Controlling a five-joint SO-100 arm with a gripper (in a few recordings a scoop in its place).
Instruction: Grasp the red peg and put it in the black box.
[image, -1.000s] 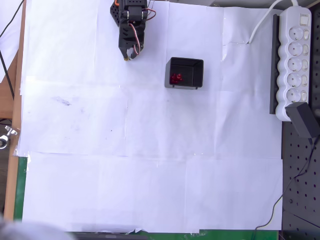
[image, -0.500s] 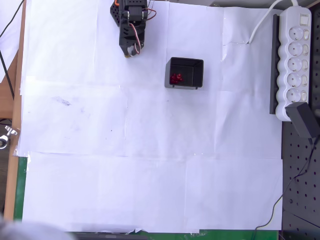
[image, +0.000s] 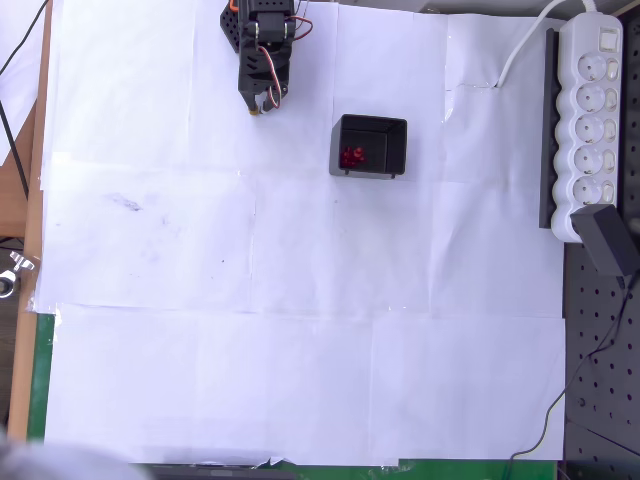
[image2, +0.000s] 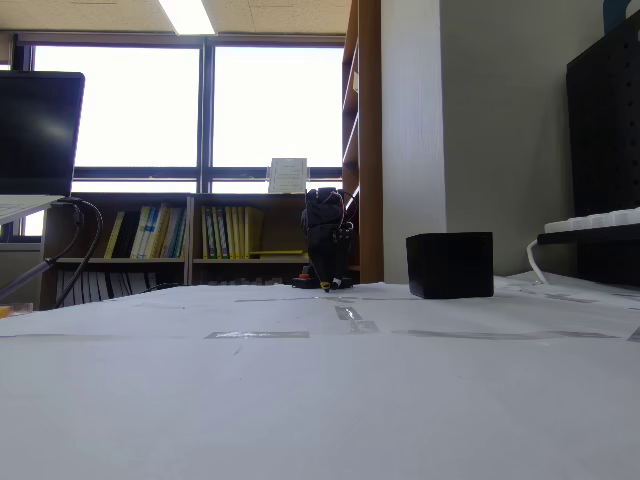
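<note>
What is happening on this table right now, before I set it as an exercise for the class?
A small robot arm sits folded near the top edge of the white paper-covered table, its gripper pointing down at the paper and holding nothing that can be seen. To its right in the overhead view stands the black box, apart from the arm, with a cluster of red pegs already lying inside. A white power strip lies at the right edge. It looks as if the placing is done.

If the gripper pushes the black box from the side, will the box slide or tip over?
The black box would probably slide rather than tip: in the fixed view it looks squat, wider than tall. It stands on smooth white paper, so grip is likely low. The red pegs inside seem too small to anchor it.
</note>
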